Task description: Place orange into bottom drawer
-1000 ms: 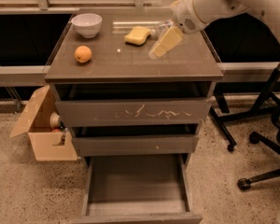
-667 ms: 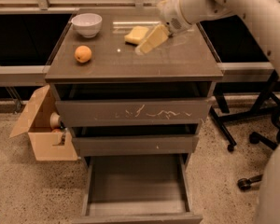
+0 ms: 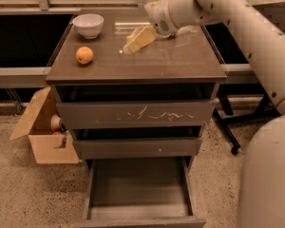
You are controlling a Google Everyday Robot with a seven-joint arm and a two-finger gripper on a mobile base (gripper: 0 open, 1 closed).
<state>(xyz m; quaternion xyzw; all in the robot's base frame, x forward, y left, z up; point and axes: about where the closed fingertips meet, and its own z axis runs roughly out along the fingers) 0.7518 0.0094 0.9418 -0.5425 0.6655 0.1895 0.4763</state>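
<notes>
Now, starting at the far left, I see a cardboard box point(image 3: 42, 137) sitting open on the floor beside the table point(image 3: 180, 63). On the table's left side the orange point(image 3: 84, 55) rests by itself near the front edge, touching nothing. A white bowl point(image 3: 89, 25) stands just beyond it, toward the far left corner.

Further right, around the middle of the table and toward the far side, my gripper point(image 3: 132, 44) hangs low over the surface, angled down and pointing left toward the fruit. It is well apart from the orange, and it is spread wide open. The arm point(image 3: 237, 27) runs off up and to the right.

Below, the upper drawer point(image 3: 135, 114) and the middle drawer point(image 3: 137, 147) look pushed nearly in, while the bottom drawer point(image 3: 137, 186) is pulled out toward me with its grey floor bare.

I judge this to be the reach step: nothing is picked up yet and the drawer is ready. The next move calls for carrying the gripper left and nearer, centring it over the orange, coming down around it without rolling it off the near edge, and staying clear of the bowl.
</notes>
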